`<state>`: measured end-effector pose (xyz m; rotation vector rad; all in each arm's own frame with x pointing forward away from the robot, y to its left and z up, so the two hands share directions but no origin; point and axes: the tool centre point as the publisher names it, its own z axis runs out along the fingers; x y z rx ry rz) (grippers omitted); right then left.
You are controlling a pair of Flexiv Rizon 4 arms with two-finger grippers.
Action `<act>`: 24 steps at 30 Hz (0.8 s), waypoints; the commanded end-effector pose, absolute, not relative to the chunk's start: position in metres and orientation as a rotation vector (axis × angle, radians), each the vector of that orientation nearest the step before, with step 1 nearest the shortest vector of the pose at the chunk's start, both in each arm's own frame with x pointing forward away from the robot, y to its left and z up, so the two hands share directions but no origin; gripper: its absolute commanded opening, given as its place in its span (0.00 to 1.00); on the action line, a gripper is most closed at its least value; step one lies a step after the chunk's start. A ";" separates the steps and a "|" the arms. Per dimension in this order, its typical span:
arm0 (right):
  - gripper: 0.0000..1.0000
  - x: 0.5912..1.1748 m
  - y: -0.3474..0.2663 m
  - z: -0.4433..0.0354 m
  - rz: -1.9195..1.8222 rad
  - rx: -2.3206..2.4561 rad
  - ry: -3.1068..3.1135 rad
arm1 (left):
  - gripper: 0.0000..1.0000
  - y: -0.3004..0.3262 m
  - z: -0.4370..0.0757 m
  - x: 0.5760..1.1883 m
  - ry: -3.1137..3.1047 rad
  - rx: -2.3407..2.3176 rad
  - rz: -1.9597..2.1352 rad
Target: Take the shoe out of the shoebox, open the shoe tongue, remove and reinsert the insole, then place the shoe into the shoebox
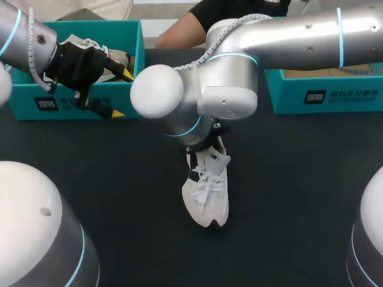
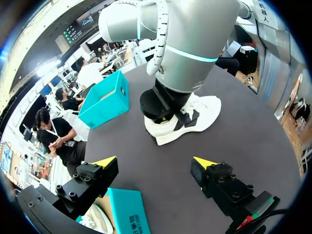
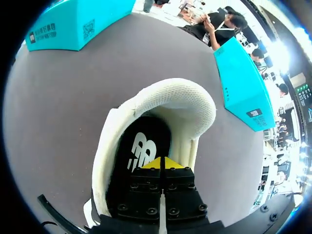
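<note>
Right tool (image 3: 160, 163) sits closed inside the shoe (image 3: 168, 97) opening.

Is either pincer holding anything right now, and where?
Left pincer: nothing, open. Right pincer: shut inside the shoe, over the insole; grip not discernible.

Dark grey worktop (image 1: 119, 179) with a plain matte surface. At its far right edge stands an open teal box (image 1: 326, 92), brown inside.

Our dark desk (image 1: 119, 179)
We see a white shoe (image 1: 206, 194) at its middle, a teal shoebox (image 1: 24, 98) far left, a second teal box (image 1: 335, 95) far right.
</note>
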<state>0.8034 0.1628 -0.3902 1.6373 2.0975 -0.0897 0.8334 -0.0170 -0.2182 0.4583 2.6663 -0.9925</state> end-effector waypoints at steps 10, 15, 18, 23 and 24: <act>0.00 0.809 0.182 -0.421 -0.023 1.693 2.195 | 1.00 -0.017 -0.218 0.833 2.668 0.458 -0.987; 0.00 0.809 0.188 -0.415 0.005 1.686 2.197 | 1.00 -0.017 -0.218 0.833 2.668 0.458 -0.987; 0.00 0.809 0.181 -0.407 -0.043 1.685 2.156 | 1.00 -0.017 -0.218 0.833 2.668 0.458 -0.987; 0.00 0.813 0.174 -0.383 -0.052 1.675 2.064 | 1.00 -0.017 -0.218 0.833 2.668 0.458 -0.987; 0.00 0.814 0.174 -0.380 -0.043 1.672 2.063 | 1.00 -0.017 -0.218 0.833 2.668 0.458 -0.987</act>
